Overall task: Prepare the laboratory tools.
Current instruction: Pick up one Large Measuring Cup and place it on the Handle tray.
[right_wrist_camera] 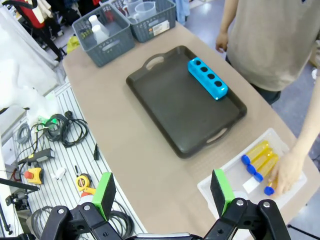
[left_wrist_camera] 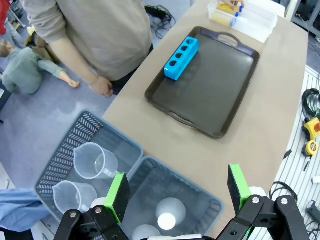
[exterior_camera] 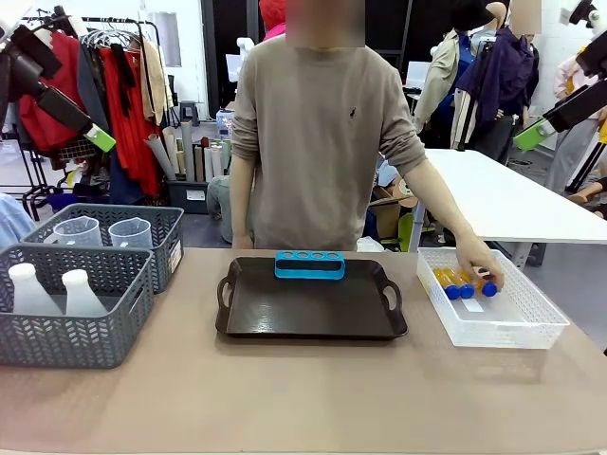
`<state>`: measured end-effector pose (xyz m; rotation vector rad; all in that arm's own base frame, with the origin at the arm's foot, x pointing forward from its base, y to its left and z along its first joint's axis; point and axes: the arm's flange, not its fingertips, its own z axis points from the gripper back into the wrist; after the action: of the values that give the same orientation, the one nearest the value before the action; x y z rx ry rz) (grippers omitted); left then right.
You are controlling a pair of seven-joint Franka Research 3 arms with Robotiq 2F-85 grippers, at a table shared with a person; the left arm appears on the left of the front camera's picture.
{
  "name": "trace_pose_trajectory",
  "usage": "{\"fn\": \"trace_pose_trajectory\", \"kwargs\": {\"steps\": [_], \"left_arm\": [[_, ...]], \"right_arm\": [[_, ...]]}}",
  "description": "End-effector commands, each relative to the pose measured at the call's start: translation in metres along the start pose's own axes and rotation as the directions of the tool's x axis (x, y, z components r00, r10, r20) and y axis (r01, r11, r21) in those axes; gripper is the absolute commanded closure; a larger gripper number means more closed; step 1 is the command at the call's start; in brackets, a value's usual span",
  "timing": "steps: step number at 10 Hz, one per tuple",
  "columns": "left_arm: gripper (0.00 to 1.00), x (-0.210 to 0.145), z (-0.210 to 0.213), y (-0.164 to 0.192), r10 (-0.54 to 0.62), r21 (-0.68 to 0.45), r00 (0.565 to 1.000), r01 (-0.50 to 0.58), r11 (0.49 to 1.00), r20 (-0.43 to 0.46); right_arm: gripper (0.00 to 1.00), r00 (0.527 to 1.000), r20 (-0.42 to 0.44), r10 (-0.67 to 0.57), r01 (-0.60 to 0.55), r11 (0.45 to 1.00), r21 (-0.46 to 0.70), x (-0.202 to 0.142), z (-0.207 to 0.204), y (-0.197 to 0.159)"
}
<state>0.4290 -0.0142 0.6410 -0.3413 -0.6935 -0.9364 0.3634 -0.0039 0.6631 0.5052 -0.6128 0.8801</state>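
The robot's left hand (left_wrist_camera: 177, 192) hangs high over the grey baskets (left_wrist_camera: 65, 155). Its fingers are wide apart and hold nothing. The robot's right hand (right_wrist_camera: 162, 192) is wide apart too, up over the right end of the bench (exterior_camera: 303, 398). The blue rack (exterior_camera: 310, 264) sits on the far edge of the black tray (exterior_camera: 313, 318). The amber tubes (exterior_camera: 453, 282) lie in the white basket (exterior_camera: 531, 327) on the right, and the person's hand (exterior_camera: 477, 261) is on them. Two clear beakers (exterior_camera: 78, 230) and two white flasks (exterior_camera: 82, 293) sit in the grey baskets on the left.
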Motion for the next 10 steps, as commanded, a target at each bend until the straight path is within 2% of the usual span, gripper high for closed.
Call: {"fn": "trace_pose_trajectory", "kwargs": {"steps": [1,7,9,10], "left_arm": [[0.00,0.001,0.000,0.000,0.004,-0.006,1.000,-0.004,1.000,0.013],[0.00,0.000,0.000,0.000,0.000,0.000,1.000,0.000,1.000,0.000],[0.00,0.011,-0.002,0.010,-0.013,0.126,0.988,0.033,0.991,-0.156],[0.00,0.013,-0.007,0.018,0.000,0.148,0.973,0.035,0.988,-0.229]], "right_arm": [[0.00,1.000,0.017,0.003,-0.004,1.000,0.017,0.002,0.000,0.001],[0.00,1.000,0.017,0.003,-0.004,1.000,0.017,0.002,0.000,0.001],[0.00,1.000,0.017,0.003,-0.004,1.000,0.017,0.002,0.000,0.001],[0.00,1.000,0.017,0.003,-0.004,1.000,0.017,0.002,0.000,0.001]]}}
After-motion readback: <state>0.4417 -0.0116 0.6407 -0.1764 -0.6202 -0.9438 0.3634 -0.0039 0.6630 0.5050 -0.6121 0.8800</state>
